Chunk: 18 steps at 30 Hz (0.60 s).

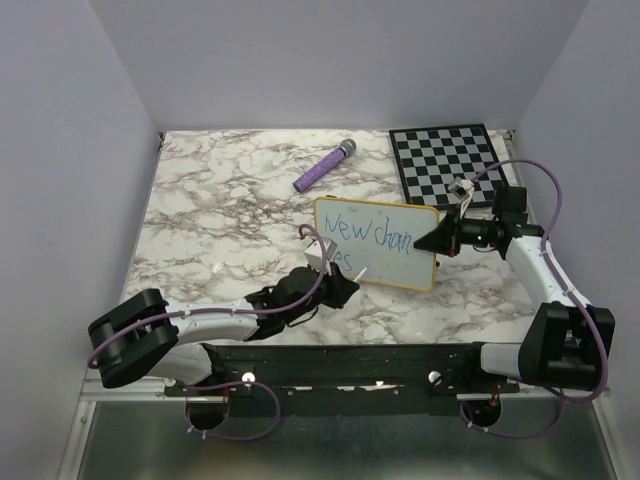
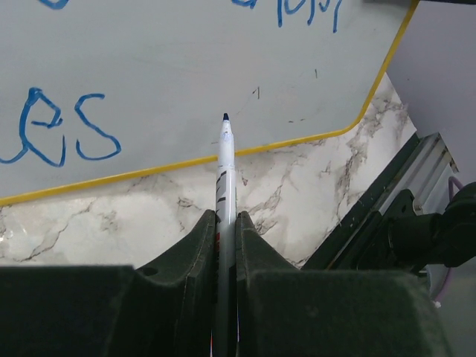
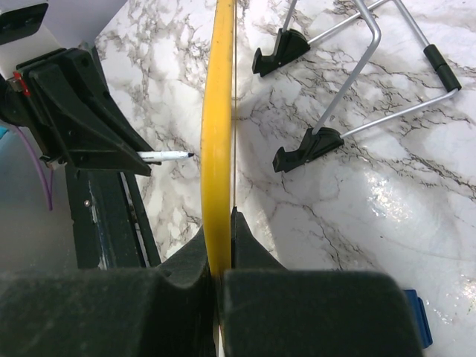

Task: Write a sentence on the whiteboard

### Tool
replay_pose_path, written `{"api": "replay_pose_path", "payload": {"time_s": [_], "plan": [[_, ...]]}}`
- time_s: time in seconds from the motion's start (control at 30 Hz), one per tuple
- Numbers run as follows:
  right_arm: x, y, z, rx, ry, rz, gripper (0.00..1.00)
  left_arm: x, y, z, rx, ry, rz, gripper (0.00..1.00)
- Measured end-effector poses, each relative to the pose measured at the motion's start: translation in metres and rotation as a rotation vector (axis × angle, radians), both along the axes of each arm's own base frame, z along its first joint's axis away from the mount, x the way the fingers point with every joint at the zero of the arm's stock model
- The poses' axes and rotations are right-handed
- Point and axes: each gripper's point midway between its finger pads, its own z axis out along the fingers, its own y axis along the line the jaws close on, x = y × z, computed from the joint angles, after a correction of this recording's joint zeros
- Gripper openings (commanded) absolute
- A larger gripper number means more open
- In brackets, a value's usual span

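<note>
The whiteboard (image 1: pixel 392 250), yellow-framed, stands tilted up at mid-table. The sentence (image 1: pixel 366 233) in blue reads "New chan" on top, with "es" (image 2: pixel 67 138) showing on the second line. My right gripper (image 1: pixel 437 243) is shut on the board's right edge; in the right wrist view the yellow frame (image 3: pixel 218 126) runs between its jaws (image 3: pixel 222 223). My left gripper (image 2: pixel 225 217) is shut on a white marker (image 2: pixel 225 175). The marker's dark tip sits close to the board face (image 2: pixel 186 67), right of "es" and near the lower frame; contact cannot be told.
A purple microphone lies at the back centre. A black-and-white checkered board (image 1: pixel 445 160) lies at the back right. Behind the whiteboard, its wire stand with black feet (image 3: pixel 357 67) rests on the marble top (image 1: pixel 210 210).
</note>
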Motion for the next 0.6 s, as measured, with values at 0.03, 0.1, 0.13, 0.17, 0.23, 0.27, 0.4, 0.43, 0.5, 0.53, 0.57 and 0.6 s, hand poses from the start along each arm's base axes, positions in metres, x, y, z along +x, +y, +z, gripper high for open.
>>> {"api": "replay_pose_path", "payload": {"time_s": [0.03, 0.1, 0.13, 0.17, 0.23, 0.27, 0.4, 0.43, 0.5, 0.53, 0.57, 0.6], "plan": [[0.000, 0.000, 0.000, 0.000, 0.000, 0.000, 0.01, 0.002, -0.003, 0.002, -0.002, -0.005, 0.000, 0.00], [0.000, 0.000, 0.000, 0.000, -0.002, 0.000, 0.01, 0.005, -0.007, 0.005, -0.003, -0.012, 0.000, 0.00], [0.000, 0.000, 0.000, 0.000, -0.001, -0.001, 0.01, 0.006, -0.010, 0.007, -0.003, -0.014, 0.001, 0.00], [0.000, 0.000, 0.000, 0.000, -0.001, -0.001, 0.01, 0.008, -0.012, 0.008, -0.004, -0.015, 0.001, 0.00], [0.000, 0.000, 0.000, 0.000, -0.002, -0.001, 0.01, 0.010, -0.016, 0.008, 0.000, -0.014, 0.001, 0.00], [0.000, 0.000, 0.000, 0.000, -0.002, -0.001, 0.01, 0.011, -0.018, 0.008, 0.006, -0.011, 0.001, 0.00], [0.000, 0.000, 0.001, 0.000, -0.003, -0.001, 0.01, 0.016, -0.026, 0.010, 0.012, -0.009, 0.003, 0.00], [0.000, 0.000, 0.001, 0.000, -0.004, -0.001, 0.01, 0.016, -0.025, 0.010, 0.013, -0.010, 0.005, 0.00], [0.000, 0.000, 0.001, 0.000, -0.004, -0.001, 0.01, 0.017, -0.024, 0.008, 0.024, -0.007, 0.014, 0.00], [0.000, 0.000, 0.001, 0.000, -0.004, -0.001, 0.01, 0.017, -0.022, 0.005, 0.035, -0.004, 0.019, 0.00], [0.000, 0.000, 0.001, 0.000, -0.004, -0.001, 0.01, 0.017, -0.020, 0.003, 0.047, 0.001, 0.024, 0.00], [0.000, 0.000, 0.001, 0.000, -0.004, -0.001, 0.01, 0.017, -0.019, 0.000, 0.056, 0.005, 0.027, 0.00]]}}
